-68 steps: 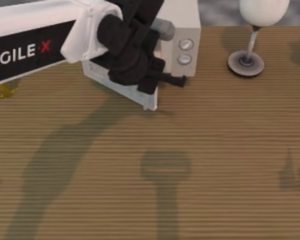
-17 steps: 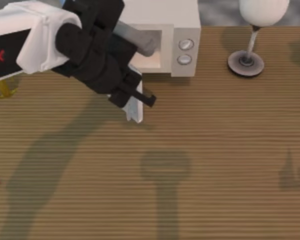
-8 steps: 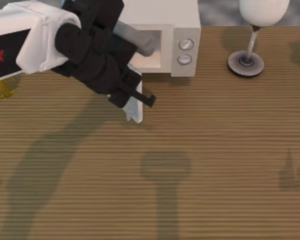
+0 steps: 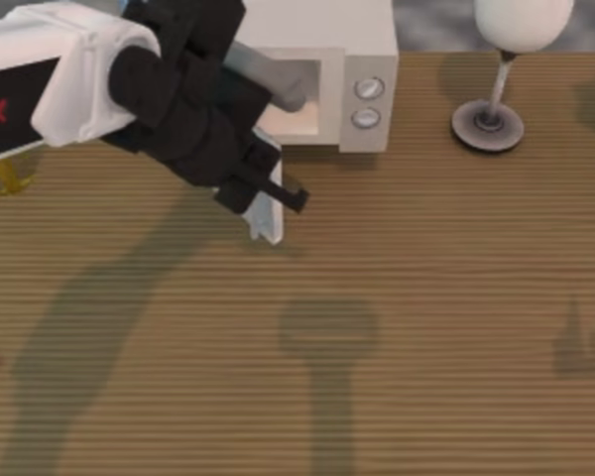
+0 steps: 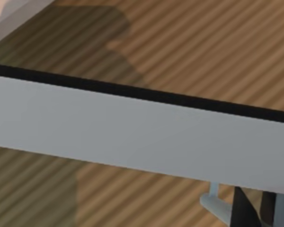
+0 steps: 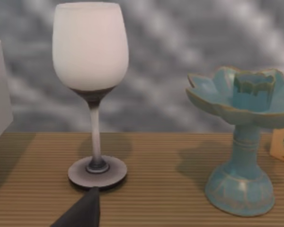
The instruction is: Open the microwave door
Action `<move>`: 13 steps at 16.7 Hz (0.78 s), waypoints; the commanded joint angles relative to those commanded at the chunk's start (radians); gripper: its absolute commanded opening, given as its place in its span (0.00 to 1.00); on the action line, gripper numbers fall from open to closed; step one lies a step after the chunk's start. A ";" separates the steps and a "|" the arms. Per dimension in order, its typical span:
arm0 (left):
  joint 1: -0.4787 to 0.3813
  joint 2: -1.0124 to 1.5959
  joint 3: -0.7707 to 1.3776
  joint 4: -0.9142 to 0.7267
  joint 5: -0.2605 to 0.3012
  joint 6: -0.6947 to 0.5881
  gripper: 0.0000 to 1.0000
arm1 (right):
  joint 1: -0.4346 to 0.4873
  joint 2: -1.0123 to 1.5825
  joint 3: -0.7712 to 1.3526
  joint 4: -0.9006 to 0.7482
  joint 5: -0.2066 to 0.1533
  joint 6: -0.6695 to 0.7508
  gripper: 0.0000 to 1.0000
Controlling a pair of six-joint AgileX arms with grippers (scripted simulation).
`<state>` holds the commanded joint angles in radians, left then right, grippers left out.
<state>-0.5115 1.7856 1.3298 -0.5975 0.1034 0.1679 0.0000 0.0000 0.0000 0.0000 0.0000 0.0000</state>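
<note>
Holding the door (image 4: 268, 213) by its free edge, my left pincer (image 4: 268, 193) is clamped on it, door swung well out from the microwave (image 4: 362, 40) at the desk's (image 4: 426, 297) back. I'd follow the hinge's arc without twisting.

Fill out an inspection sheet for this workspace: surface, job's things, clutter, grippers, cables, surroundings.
Surface: brown ribbed wooden table, crossed by arm shadows.
Job's things: boxy off-white microwave with two round grey knobs at the table's far edge; its flat off-white door is swung out towards the near side, and the cavity shows.
Clutter: white-bowled wine glass on a dark foot, right of the microwave; pale blue lotus-shaped pedestal stand; yellow object at the left edge, partly hidden.
Grippers: left gripper at the door's free edge, fingers closed on it; right gripper shows only a dark tip near the glass.
Cables: nothing seen.
Surroundings: mottled grey backdrop behind the table.
</note>
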 joint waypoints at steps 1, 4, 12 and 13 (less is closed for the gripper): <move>0.004 -0.005 -0.003 0.000 0.006 0.012 0.00 | 0.000 0.000 0.000 0.000 0.000 0.000 1.00; 0.032 -0.023 -0.027 -0.010 0.039 0.079 0.00 | 0.000 0.000 0.000 0.000 0.000 0.000 1.00; 0.068 -0.053 -0.055 -0.017 0.086 0.168 0.00 | 0.000 0.000 0.000 0.000 0.000 0.000 1.00; 0.068 -0.053 -0.055 -0.017 0.086 0.168 0.00 | 0.000 0.000 0.000 0.000 0.000 0.000 1.00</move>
<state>-0.4439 1.7325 1.2752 -0.6149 0.1895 0.3364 0.0000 0.0000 0.0000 0.0000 0.0000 0.0000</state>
